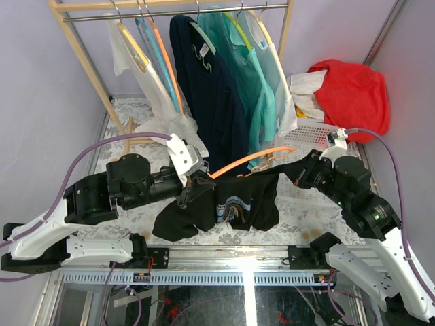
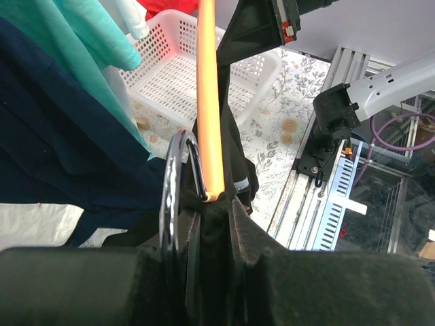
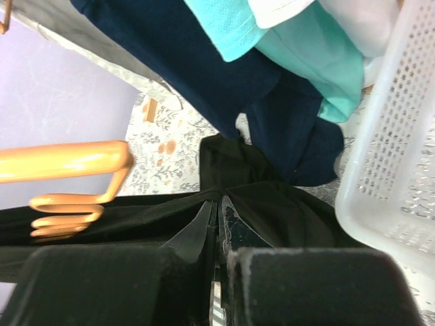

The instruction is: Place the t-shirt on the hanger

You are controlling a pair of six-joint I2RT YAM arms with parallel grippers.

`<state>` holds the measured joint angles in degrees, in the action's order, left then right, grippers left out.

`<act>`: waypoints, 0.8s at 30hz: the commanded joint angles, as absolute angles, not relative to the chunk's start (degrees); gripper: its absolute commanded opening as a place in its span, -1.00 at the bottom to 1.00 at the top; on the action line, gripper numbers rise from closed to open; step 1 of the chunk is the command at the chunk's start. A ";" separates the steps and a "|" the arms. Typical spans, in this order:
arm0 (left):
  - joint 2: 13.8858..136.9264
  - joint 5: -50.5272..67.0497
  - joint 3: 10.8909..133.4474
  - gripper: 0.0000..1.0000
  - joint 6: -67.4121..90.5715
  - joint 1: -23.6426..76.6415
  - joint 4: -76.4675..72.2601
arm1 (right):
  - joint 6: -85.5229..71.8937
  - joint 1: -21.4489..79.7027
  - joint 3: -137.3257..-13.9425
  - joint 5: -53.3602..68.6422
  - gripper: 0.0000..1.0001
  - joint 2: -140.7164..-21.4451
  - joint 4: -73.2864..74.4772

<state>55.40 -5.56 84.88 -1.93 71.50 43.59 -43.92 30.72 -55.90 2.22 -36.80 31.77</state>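
Closest to the left wrist camera stood the left pincer point(image 2: 212, 207), closed on a bunch of black cloth of the t-shirt point(image 2: 233, 153). The orange bar of the hanger point(image 2: 209, 102) ran straight into this bunch, and its silver hook point(image 2: 171, 183) curved just beside the fingers. I could not tell if the pincer clamped the hanger too or only the cloth. In the right wrist view the right pincer point(image 3: 219, 227) was shut as well, with folds of the black cloth running together between its fingers. The far end of the hanger, with its wavy bar point(image 3: 61, 217), lay bare just above the stretched cloth, not inside it.

Seen from the top view, the t-shirt hung stretched between both pincers near the front of the bench point(image 1: 136, 217). Its lower part, with the graphic, rested on the flowered cover. The hanger arched over the upper edge of the t-shirt, from the left pincer towards the white basket point(image 1: 309, 132).

As I judged it, the step in hand was the threading: one shoulder of the hanger was at the cloth, the other was not yet covered. The next move probably called for the right pincer to bring its edge of the cloth over the bare end. The left pincer would need to hold firm meanwhile, so that the hanger would not slip out.
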 commanded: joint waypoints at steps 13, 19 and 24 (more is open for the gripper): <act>53.50 -4.57 84.63 -1.00 0.04 71.17 45.24 | -34.33 30.06 -66.62 -6.20 -1.00 -41.35 38.89; 54.42 -5.99 84.62 -1.00 0.49 71.14 46.83 | -32.00 30.08 -71.25 -7.05 -1.00 -42.71 41.26; 55.63 -6.62 84.54 -1.00 0.73 71.16 47.10 | -31.08 30.07 -74.49 -6.11 -1.00 -43.15 42.62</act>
